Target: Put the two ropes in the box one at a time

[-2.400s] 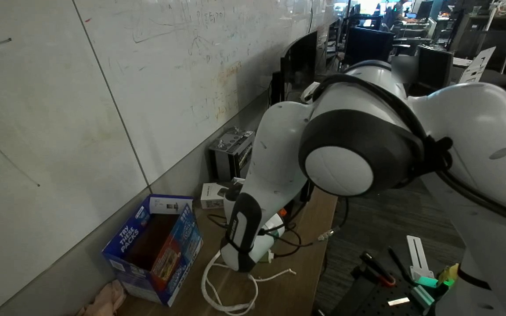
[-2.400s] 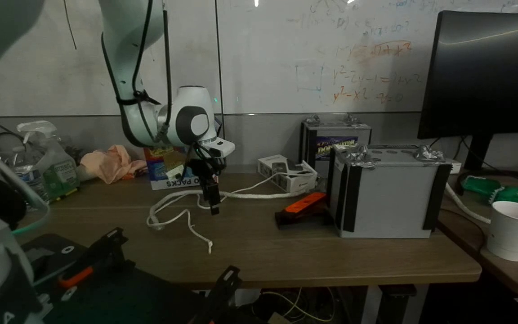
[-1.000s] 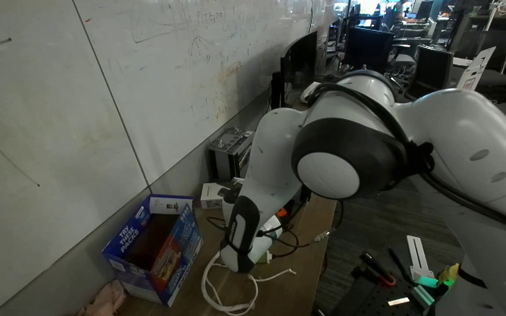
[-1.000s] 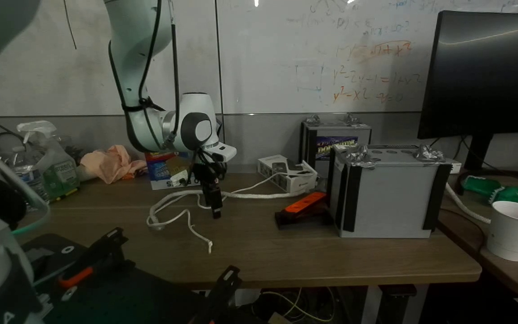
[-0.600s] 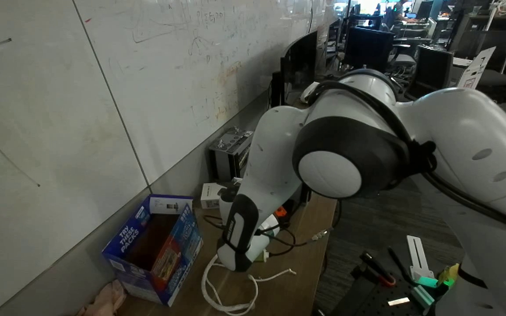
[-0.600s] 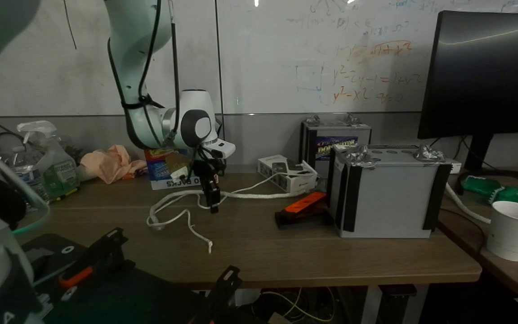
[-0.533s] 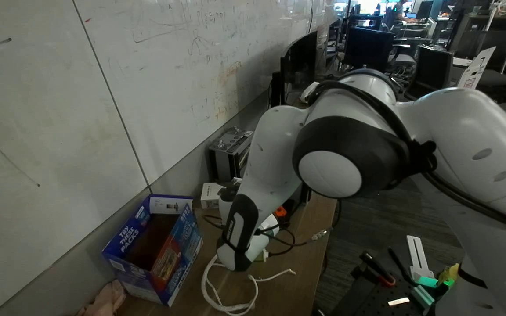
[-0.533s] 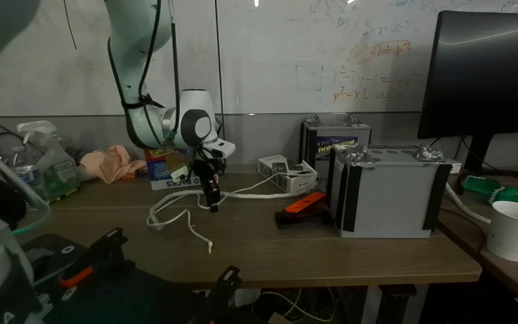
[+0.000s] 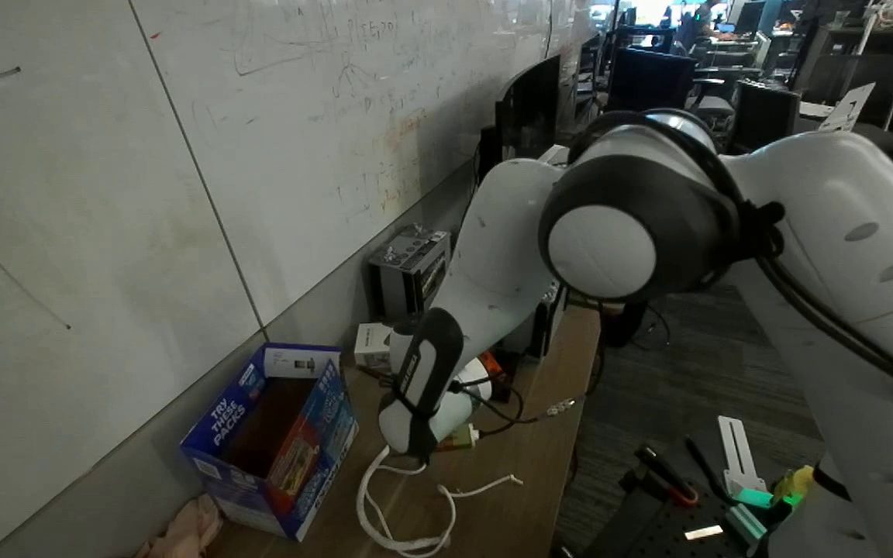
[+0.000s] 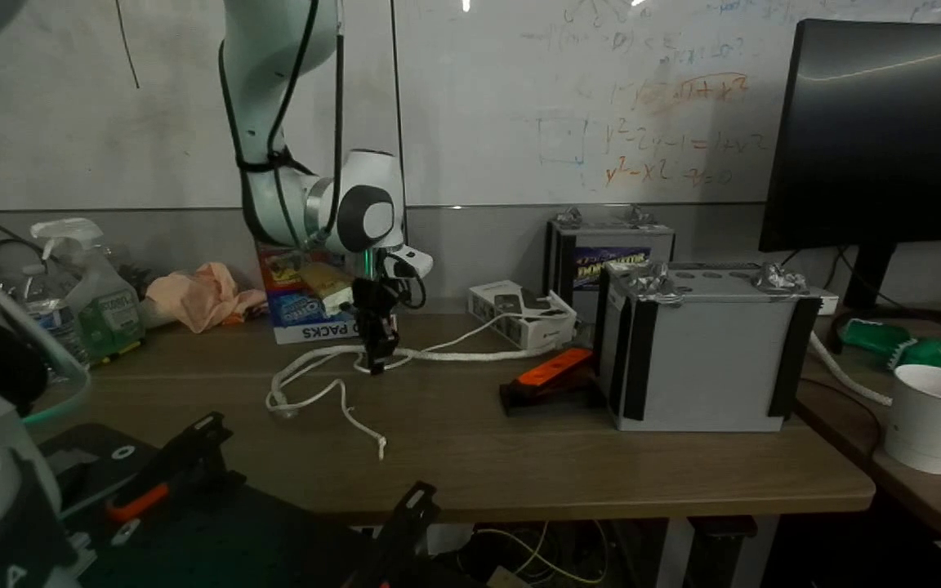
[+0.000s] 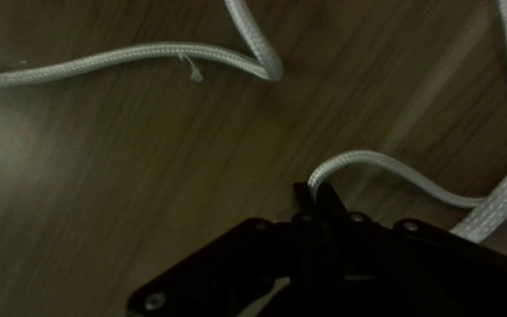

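A thin white rope point(image 11: 368, 156) curves into my gripper point(image 11: 314, 191), whose fingertips are pinched on it just above the wooden table. Beside it on the right runs a thicker white rope point(image 11: 506, 199), which the thin strand meets. Another thin strand point(image 11: 148, 50) bends across the upper left of the wrist view; which rope it belongs to I cannot tell. In an exterior view the thick rope point(image 10: 479, 356) lies flat, and my gripper point(image 10: 376, 367) points down at the loops. The blue box point(image 9: 322, 449) stands open-topped next to the loops, its dark reddish inside visible; the arm partly covers the box point(image 10: 291, 309).
A white device box point(image 10: 548, 331) touches the ropes' far end. Beyond it are an orange-and-black tool point(image 10: 556, 367) and a large grey case point(image 10: 707, 359). Peach cloth point(image 10: 205, 298) and a spray bottle point(image 10: 103, 302) stand left of the box. A whiteboard point(image 9: 144, 194) backs the table.
My hand has stayed at about the same height, turned a little and shifted towards the box. Its jaws have come together over the last second. The box and most of the rope loops lie as before.
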Controlling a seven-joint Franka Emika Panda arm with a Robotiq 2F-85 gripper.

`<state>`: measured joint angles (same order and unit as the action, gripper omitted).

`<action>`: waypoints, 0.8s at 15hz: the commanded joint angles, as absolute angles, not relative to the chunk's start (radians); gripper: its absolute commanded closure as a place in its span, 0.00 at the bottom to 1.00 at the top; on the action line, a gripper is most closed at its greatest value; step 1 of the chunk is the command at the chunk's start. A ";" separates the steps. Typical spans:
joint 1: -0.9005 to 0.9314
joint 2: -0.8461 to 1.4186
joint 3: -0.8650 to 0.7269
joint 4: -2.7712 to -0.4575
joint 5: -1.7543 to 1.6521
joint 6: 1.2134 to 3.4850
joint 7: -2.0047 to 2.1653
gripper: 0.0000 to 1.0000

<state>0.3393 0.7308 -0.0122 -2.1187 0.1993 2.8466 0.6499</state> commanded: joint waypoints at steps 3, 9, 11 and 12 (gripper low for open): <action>0.185 0.444 0.138 -2.209 0.243 2.597 0.411 0.92; 0.157 0.156 0.200 -2.218 0.434 2.427 0.405 0.92; 0.169 0.067 0.204 -2.210 0.502 2.417 0.431 0.93; 0.174 0.021 0.206 -2.209 0.537 2.422 0.448 0.93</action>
<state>0.1688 0.1711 0.1934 -2.1804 0.4490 2.4387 0.4083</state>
